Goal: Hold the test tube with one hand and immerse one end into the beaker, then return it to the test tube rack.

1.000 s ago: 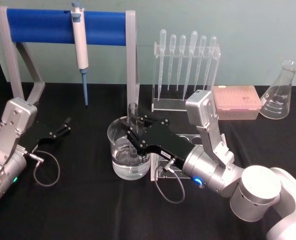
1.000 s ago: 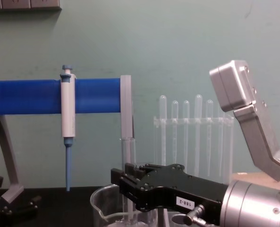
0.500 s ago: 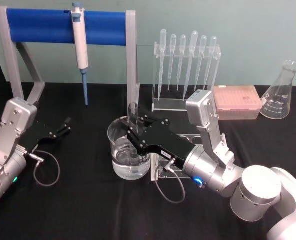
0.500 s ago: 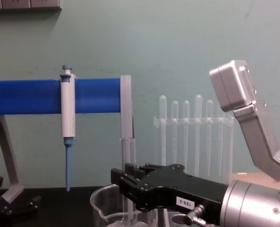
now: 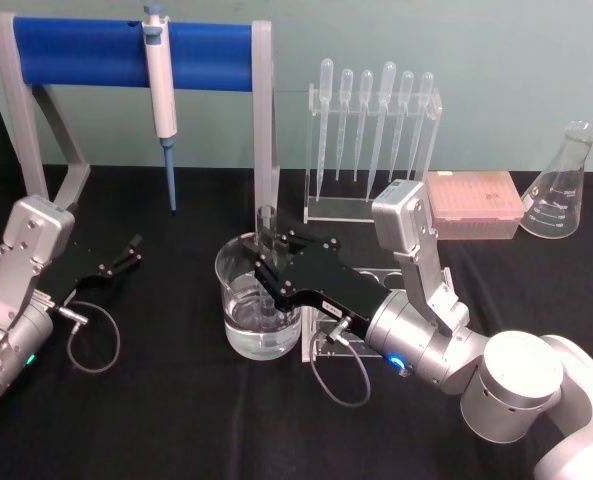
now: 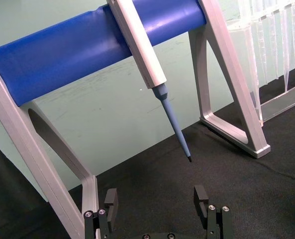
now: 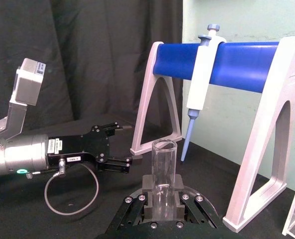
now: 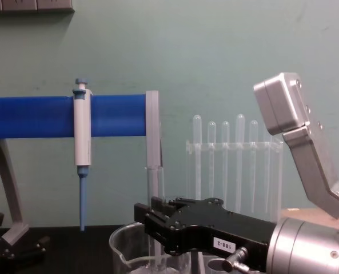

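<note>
The test tube (image 5: 266,220) stands upright with my right gripper (image 5: 264,262) shut on its middle, over the beaker (image 5: 238,325). Its lower part reaches down inside the beaker, which holds clear water. In the right wrist view the tube (image 7: 164,167) sits clamped between the black fingers (image 7: 148,198). The chest view shows the tube (image 8: 154,182) rising above the right gripper (image 8: 148,220) and the beaker's rim (image 8: 120,246). My left gripper (image 5: 126,255) hangs open above the black cloth at the left, its fingers (image 6: 111,199) spread with nothing between them.
A blue-barred stand (image 5: 136,50) carrying a white-and-blue pipettor (image 5: 160,85) is at the back left. Behind the beaker stands a clear rack of pipettes (image 5: 371,130). A pink tip box (image 5: 473,203) and a glass flask (image 5: 561,185) sit at the back right.
</note>
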